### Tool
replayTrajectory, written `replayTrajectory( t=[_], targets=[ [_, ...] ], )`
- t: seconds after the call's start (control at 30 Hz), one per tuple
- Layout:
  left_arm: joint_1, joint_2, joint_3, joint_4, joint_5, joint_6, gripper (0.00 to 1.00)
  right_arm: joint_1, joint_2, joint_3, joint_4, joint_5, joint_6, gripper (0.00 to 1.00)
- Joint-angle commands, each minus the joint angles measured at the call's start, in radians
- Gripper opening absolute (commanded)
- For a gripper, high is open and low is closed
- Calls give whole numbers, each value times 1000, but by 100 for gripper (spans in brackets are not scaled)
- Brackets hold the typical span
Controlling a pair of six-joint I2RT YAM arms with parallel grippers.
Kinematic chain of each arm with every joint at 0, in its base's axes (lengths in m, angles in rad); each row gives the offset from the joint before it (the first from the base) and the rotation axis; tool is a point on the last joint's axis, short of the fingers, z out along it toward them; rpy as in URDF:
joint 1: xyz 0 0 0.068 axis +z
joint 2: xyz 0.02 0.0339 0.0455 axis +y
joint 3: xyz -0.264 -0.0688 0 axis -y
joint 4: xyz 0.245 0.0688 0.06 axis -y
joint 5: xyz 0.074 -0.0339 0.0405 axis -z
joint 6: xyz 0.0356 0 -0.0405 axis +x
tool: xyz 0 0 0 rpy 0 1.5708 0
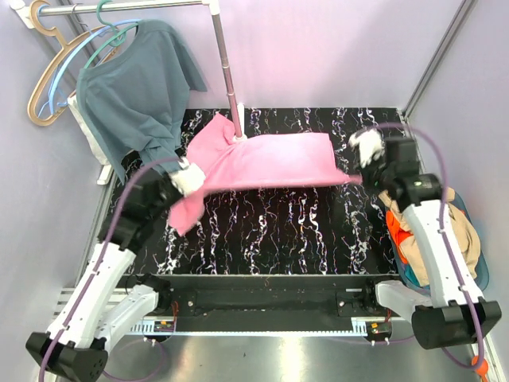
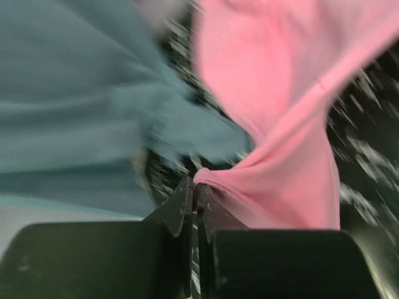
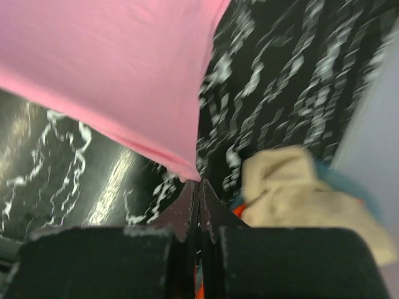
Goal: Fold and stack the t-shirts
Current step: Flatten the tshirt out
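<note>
Aloft, soft pink t-shirt [image 1: 270, 159] stretched flat, left jaws and right jaws clamped shut on its edges

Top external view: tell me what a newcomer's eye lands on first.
The bright pink t-shirt stretched across the black marbled table, pinched at either end by the shut left pincer and right pincer. Next, the teal shirt hanging at the far left, and tan and orange clothes heaped at the right edge.
</note>
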Motion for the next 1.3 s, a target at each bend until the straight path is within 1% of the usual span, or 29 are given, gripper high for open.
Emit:
replayTrajectory(
  t=[0.0, 0.07, 0.1, 0.13, 0.23, 0.3, 0.43, 0.63, 0.97, 1.07, 1.1, 1.13, 1.17, 1.2, 1.23, 1.27],
  targets=[
    [-83, -60, -87, -233, 73, 40, 0, -6, -95, -206, -6, -57, -15, 0],
    [-154, -60, -90, -320, 105, 51, 0, -8, -135, -268, -30, -63, -32, 0],
    [-178, -59, -92, -379, 103, 42, 0, -6, -148, -283, -41, -66, -41, 0],
    [-224, -48, -92, -406, 105, 32, 0, -6, -159, -293, -50, -68, -52, 0],
    [-278, -13, -86, -490, 126, 23, 0, -6, -188, -318, -89, -72, -75, 0],
    [-281, 22, -72, -538, 160, 37, 0, -6, -198, -332, -110, -78, -83, 0],
    [-320, 70, -71, -564, 160, 43, 0, -6, -207, -359, -127, -75, -99, 0],
    [-356, 107, -67, -588, 157, 48, 0, -6, -222, -410, -145, -28, -135, 0],
    [-452, 165, -54, -694, 130, 31, 0, -8, -239, -419, -240, 0, -227, 0],
    [-468, 179, -57, -701, 99, 40, 6, -6, -227, -425, -254, 1, -234, 0],
    [-470, 181, -58, -704, 94, 41, 12, -6, -221, -427, -257, 1, -234, 2],
    [-472, 181, -61, -702, 91, 43, 21, -8, -212, -428, -264, 0, -236, 10],
    [-472, 178, -61, -704, 90, 46, 37, -6, -208, -430, -265, -6, -236, 19],
    [-473, 176, -63, -701, 90, 49, 43, -8, -202, -428, -271, -9, -237, 34],
    [-473, 170, -64, -702, 85, 55, 49, -6, -198, -428, -270, -12, -239, 39],
    [-472, 159, -64, -699, 85, 58, 66, -8, -196, -428, -271, -20, -244, 47]
  ],
)
